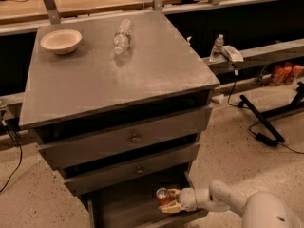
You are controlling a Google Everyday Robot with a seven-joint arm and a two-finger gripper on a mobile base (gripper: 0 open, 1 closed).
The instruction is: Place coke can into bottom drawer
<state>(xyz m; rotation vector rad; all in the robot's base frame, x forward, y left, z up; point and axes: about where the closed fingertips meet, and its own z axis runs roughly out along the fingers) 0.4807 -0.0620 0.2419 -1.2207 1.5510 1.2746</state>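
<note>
The end effector (170,202), opening around the can (163,195), hangs in the open bottom drawer (124,212) near its right wall. The space to its left is free. The middle drawer (109,175) juts out just above. On the bench (156,70), only the bowl (61,41) and bottle (122,35) obstruct, both at the back.
</note>
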